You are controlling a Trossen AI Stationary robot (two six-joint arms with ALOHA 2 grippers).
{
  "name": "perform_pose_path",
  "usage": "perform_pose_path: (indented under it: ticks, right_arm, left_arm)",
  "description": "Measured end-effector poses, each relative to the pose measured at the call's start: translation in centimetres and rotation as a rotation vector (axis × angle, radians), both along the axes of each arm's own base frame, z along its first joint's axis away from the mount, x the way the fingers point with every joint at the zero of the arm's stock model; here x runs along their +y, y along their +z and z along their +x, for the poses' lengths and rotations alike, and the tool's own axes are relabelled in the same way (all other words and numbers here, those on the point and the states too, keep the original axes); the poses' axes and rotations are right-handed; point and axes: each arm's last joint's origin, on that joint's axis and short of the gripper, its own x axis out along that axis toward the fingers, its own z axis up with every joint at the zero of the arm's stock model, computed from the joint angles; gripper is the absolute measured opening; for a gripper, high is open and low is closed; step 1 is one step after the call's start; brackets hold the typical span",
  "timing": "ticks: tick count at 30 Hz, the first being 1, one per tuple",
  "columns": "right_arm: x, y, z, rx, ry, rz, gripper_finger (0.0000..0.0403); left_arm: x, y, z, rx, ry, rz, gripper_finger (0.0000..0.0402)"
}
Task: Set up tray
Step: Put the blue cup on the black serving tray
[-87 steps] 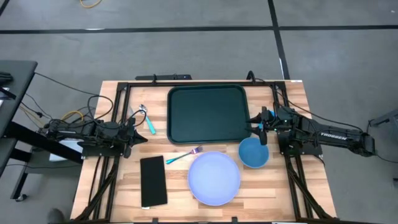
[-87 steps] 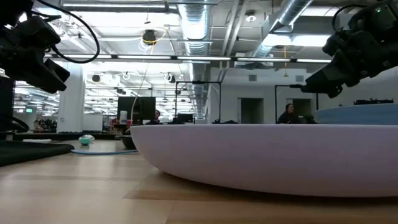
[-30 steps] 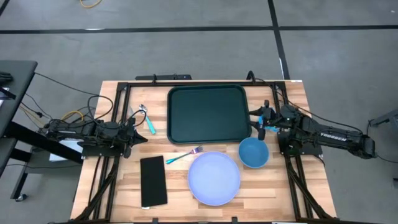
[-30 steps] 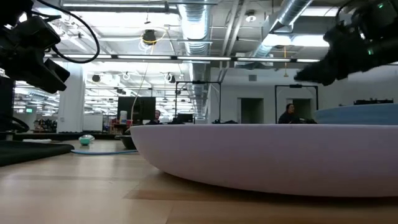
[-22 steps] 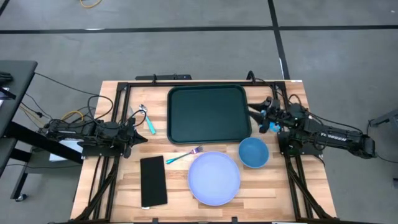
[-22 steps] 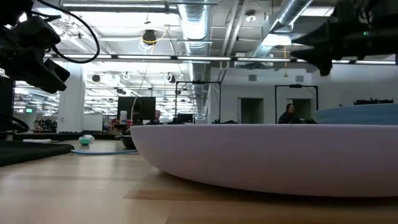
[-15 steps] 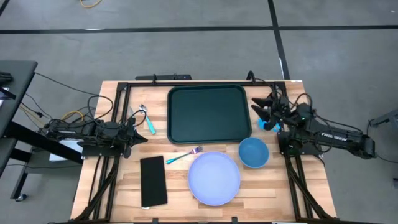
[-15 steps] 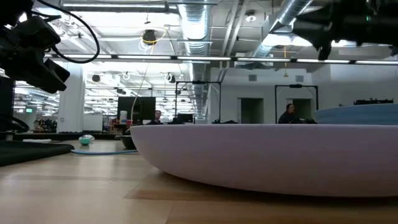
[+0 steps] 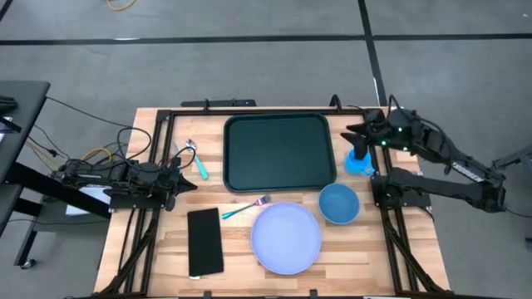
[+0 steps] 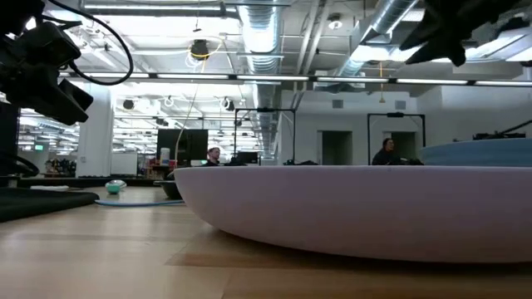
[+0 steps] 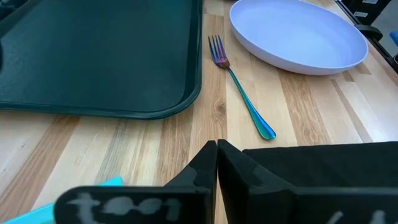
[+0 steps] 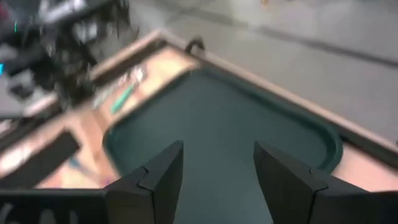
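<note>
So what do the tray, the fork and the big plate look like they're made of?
Tray: probably plastic, dark green, smooth with a soft sheen, moulded rim and rounded corners. Fork: looks like metal with an iridescent purple-to-teal finish. Plate: pale lavender, smooth and matte, plastic or glazed ceramic; can't tell which.

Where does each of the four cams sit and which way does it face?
High: overhead, straight down on the table; both arms show, left gripper, right gripper.
Low: table-top height, level across the plate into the room; arms enter from above.
Left wrist: past shut fingers toward the tray, fork.
Right wrist: past open fingers, down on the tray.
Shared: both wrist views show the tray.
</note>
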Motion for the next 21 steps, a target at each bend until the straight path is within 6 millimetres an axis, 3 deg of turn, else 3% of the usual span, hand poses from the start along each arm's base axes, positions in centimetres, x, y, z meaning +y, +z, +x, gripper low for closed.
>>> perform_pose_path:
  ticks: [8,21]
  right_arm:
    - [0.5,0.1,0.6,0.191,0.146,0.099,0.0189]
    - [-0.8,-4.2,1.7,0.733,0.109,0.350,0.0189]
  left_arm:
    - [0.0,0.0,0.0,0.000,0.000,-0.001,0.0000]
    - [0.0,0.0,0.0,0.000,0.001,-0.003,0.0000]
